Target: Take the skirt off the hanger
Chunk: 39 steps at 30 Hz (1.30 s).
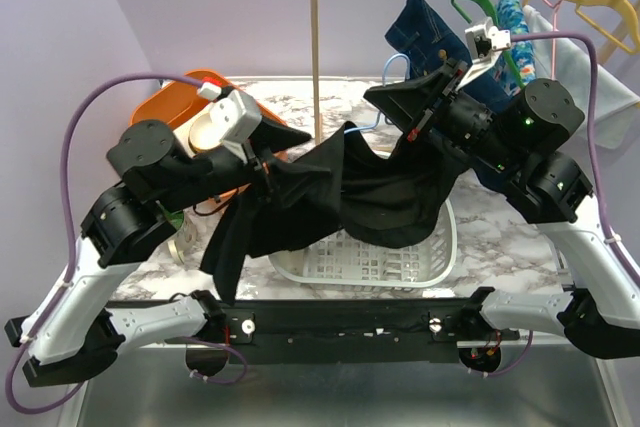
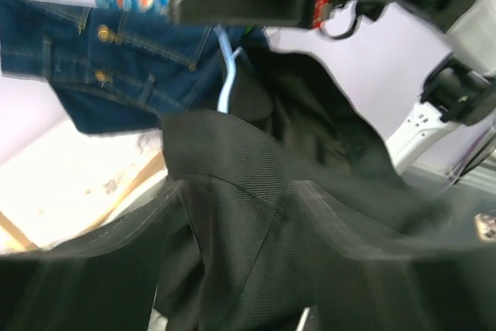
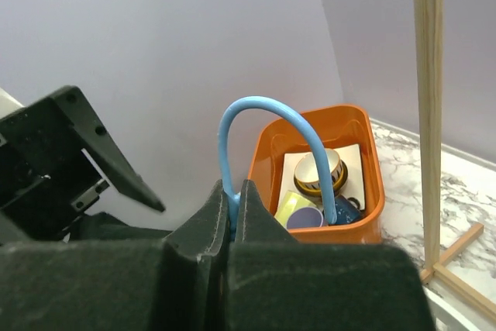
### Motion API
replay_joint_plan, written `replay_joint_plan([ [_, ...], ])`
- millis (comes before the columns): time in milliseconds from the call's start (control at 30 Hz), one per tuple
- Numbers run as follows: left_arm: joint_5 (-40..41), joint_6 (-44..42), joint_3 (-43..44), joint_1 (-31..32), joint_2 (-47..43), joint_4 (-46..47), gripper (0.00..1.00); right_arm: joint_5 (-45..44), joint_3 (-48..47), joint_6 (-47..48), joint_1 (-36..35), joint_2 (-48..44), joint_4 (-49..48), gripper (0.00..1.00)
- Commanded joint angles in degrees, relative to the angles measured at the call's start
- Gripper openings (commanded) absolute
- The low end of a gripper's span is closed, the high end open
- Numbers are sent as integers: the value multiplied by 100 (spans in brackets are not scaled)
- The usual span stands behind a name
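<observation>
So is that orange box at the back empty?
No, the orange box has a yellowish bowl and some other small dishes sitting inside it.

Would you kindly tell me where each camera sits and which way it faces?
Top external: above, behind the bases, looking down; both arms, black skirt over white basket.
Left wrist: on the left arm, facing the skirt and right arm; left tool indistinct here.
Right wrist: faces orange bin; right tool shut on blue hanger.
Shared: blue hanger, all three.
</observation>
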<state>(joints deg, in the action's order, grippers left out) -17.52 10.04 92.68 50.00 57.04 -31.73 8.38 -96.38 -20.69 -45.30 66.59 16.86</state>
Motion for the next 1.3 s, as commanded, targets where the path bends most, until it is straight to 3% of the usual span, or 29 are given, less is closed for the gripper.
replay_joint_plan([
  [0,-15,-248,-84,19,-359,97,86,-258,-512,-129,-14,-146,-113,1],
  [33,20,-396,-84,19,-464,-8,93,-276,-601,-102,-14,-146,-96,1],
  [100,-49,-547,-58,19,-570,-114,99,-302,-846,-50,-23,-85,27,1],
  [467,311,-1189,66,19,-632,-668,96,-13,-1296,21,-14,-93,89,1],
  [500,276,-1224,57,19,-624,-668,90,14,-1270,4,-14,-111,46,1],
  [533,258,-1224,65,19,-615,-633,68,32,-1226,-5,-14,-128,19,1],
  [600,327,-1198,48,19,-623,-607,40,-29,-1095,12,-14,-216,-34,1],
  [633,415,-1198,57,19,-641,-633,6,-108,-1024,47,-14,-269,-51,1],
  [667,668,-1198,48,19,-658,-668,0,-344,-962,82,-14,-321,-78,1],
  [833,987,-1224,-66,19,-930,-993,0,-1426,-856,494,-14,-603,-52,1],
  [1033,1057,-1198,144,27,-1063,-1116,1,-1822,-699,680,-14,-883,-288,1],
  [1133,892,-1215,232,19,-1080,-1152,45,-1954,-452,715,-14,-1033,-473,1],
  [1200,742,-1189,207,19,-1081,-1134,48,-1972,-365,715,-14,-1113,-482,1],
  [1267,523,-1128,171,19,-1081,-1073,35,-1928,-294,671,-14,-1183,-500,1],
])
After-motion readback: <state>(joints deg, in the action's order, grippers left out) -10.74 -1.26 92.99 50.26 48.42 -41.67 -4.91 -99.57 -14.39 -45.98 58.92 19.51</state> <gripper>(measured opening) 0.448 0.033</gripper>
